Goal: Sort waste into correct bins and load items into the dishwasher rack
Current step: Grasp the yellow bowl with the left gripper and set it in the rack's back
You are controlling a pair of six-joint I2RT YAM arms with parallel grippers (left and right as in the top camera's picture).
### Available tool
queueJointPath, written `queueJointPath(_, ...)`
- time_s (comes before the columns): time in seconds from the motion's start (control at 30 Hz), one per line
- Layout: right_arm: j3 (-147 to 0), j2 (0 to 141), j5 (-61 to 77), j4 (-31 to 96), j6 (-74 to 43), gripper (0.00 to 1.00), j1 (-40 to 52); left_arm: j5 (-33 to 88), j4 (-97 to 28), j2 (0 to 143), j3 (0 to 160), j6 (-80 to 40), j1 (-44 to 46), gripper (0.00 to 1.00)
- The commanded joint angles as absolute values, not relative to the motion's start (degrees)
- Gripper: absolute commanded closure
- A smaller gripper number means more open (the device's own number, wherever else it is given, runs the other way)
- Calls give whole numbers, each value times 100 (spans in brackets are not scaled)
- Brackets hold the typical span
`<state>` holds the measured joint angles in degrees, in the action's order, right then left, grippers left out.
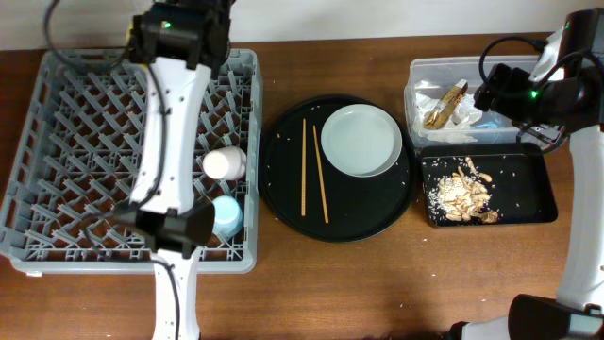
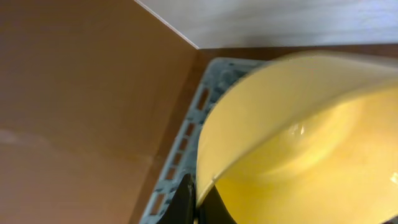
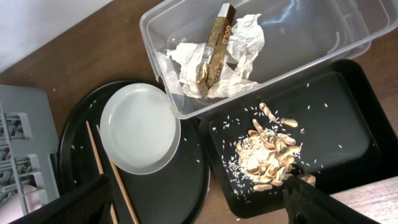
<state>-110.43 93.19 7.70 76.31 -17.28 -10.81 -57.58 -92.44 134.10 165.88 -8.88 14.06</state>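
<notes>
Far left: the large square grey plastic dishwasher rack (image 1: 66,123) with its lattice of upright pegs. The left gripper (image 2: 194,202), reached over the rack's far edge, pinches the rim of the small yellow bowl (image 2: 298,143). The bowl hangs tilted above the rack corner, presumably so that it can be stood between pegs. From overhead the arm hides the bowl.

Near the rack's right side sit the small pink cup (image 1: 225,162) and the small light-blue cup (image 1: 226,215), close together among the pegs.

Centre: the large round black tray (image 1: 283,179) carries two thin wooden chopsticks (image 1: 303,165), side by side, and the pale grey-green round plate (image 1: 360,140), none yet loaded.

Right: the clear rectangular plastic tub (image 3: 298,37) holds the crumpled white paper napkins (image 3: 183,62) and the brown-gold wrapper (image 3: 214,37). The shallow black rectangular tray (image 1: 528,179) just beside it holds the tan flaky food scraps (image 1: 461,192), so the waste looks sorted by kind.

The right gripper (image 3: 196,186) hovers above both bins, fingers spread wide and empty.
</notes>
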Motion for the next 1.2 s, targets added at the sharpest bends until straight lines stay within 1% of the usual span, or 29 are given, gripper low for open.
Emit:
queueJointPath(0.0,-11048,9336,679,7682,-1675,11,-1096,-5996,-9526,12547,16759,-1608,1334,100)
queueJointPath(0.07,-11048,9336,679,7695,-1675,11,-1096,-5647,-9251,12597,16645,-1653,1334,100)
queueJointPath(0.2,-11045,9336,679,7699,-1673,11,-1096,-5730,-8256,12855,15782,-1649,1339,100)
queueJointPath(0.3,-11045,9336,679,7706,-1673,11,-1096,-5896,-7579,13308,15056,-1647,1500,100)
queueJointPath(0.43,-11041,9336,676,7719,-1671,11,-1096,-6549,-7002,13775,14573,-1649,1798,100)
queueJointPath(0.5,-11041,9336,676,7719,-1671,11,-1096,-6587,-6788,14103,14521,-1649,1935,100)
queueJointPath(0.6,-10982,9338,655,7719,-1522,11,-1096,-6694,-6534,14449,14521,-1649,1907,100)
queueJointPath(0.73,-10873,9347,655,7717,-1522,11,-1096,-6692,-6523,14728,14521,-1649,1911,100)
queueJointPath(0.87,-10853,9445,572,7721,-1525,11,-1096,-6716,-6997,14833,14521,-1649,1911,100)
queueJointPath(1.0,-10853,9498,574,7721,-1525,11,-1096,-6667,-7940,14833,14521,-1651,1951,100)
queueJointPath(1.17,-10853,9498,574,7736,-1525,11,-1096,-6495,-8184,14833,14523,-1645,2226,100)
